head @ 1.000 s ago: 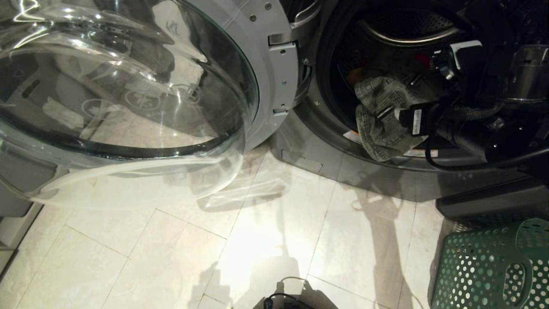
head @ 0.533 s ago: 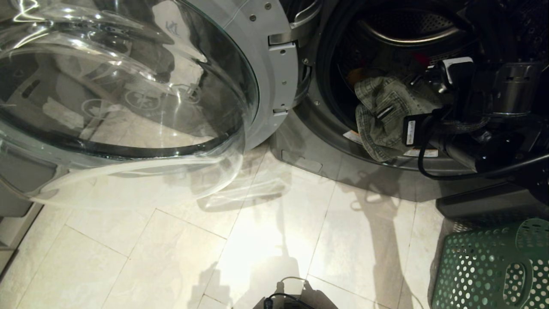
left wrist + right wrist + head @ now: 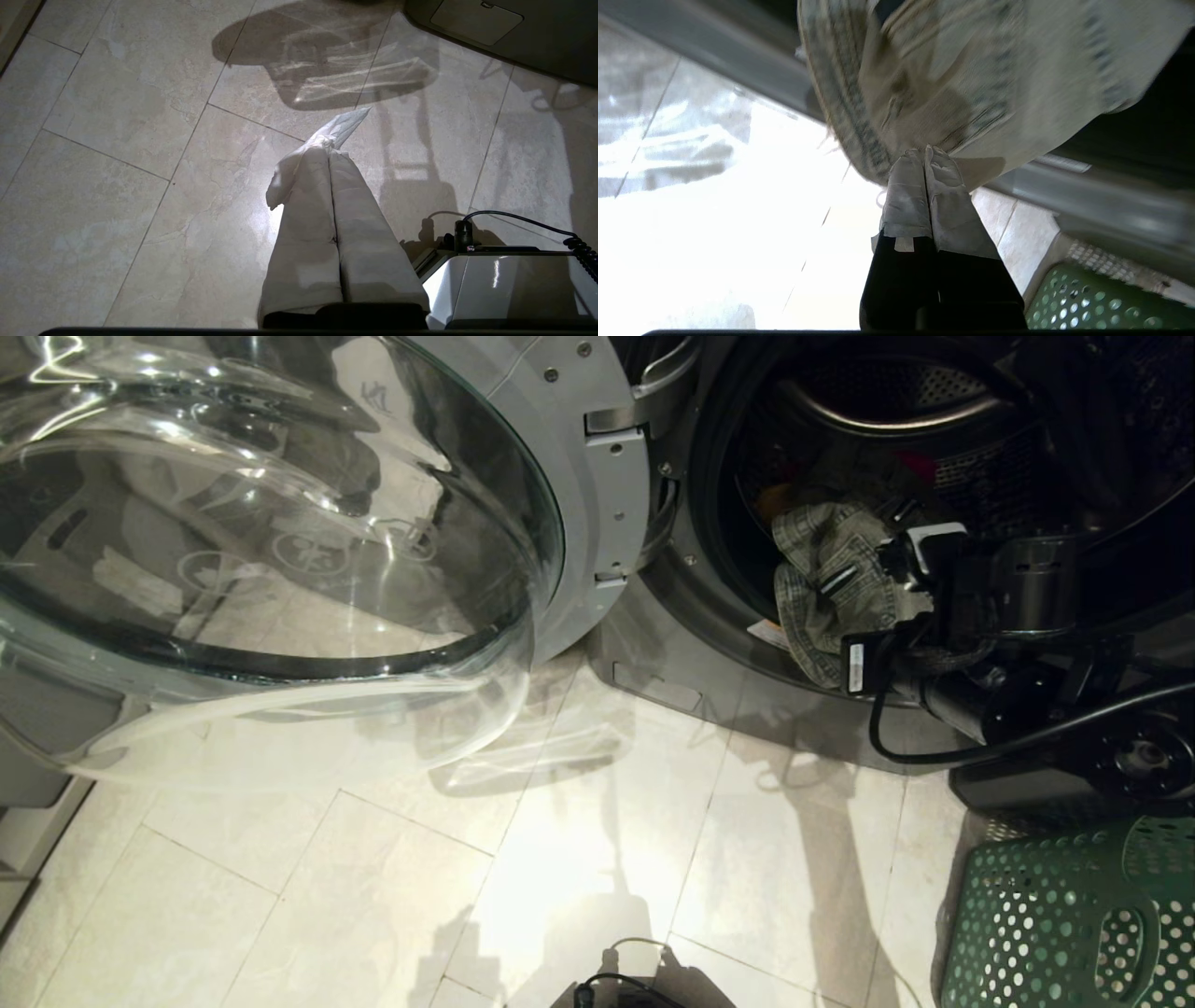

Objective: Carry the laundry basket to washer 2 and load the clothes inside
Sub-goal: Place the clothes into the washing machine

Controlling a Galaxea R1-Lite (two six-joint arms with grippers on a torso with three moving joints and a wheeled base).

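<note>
A dark grey front-load washer (image 3: pixel 709 681) stands open, its number label out of view. A checked olive garment (image 3: pixel 831 588) hangs over the drum's lower rim, with red and orange clothes (image 3: pixel 920 462) deeper inside. My right gripper (image 3: pixel 904 558) is at the mouth beside that garment. In the right wrist view its taped fingers (image 3: pixel 943 186) are pressed together, the tips (image 3: pixel 924 151) at the garment's (image 3: pixel 971 70) lower edge, with no cloth seen between them. The green perforated laundry basket (image 3: pixel 1064 915) stands on the floor to the right. My left gripper (image 3: pixel 327 142) is shut over the floor tiles, parked.
The round glass door (image 3: pixel 280 523) is swung wide open to the left and fills that side. Pale floor tiles (image 3: pixel 579 859) lie in front of the washer. My white base (image 3: pixel 504 280) with a black cable is close below the left gripper. The basket's rim (image 3: pixel 1087 303) is near the right wrist.
My right arm has come down to the garment at the rim, and its gripper has closed. The checked garment has stayed draped where it was. The left arm has not moved.
</note>
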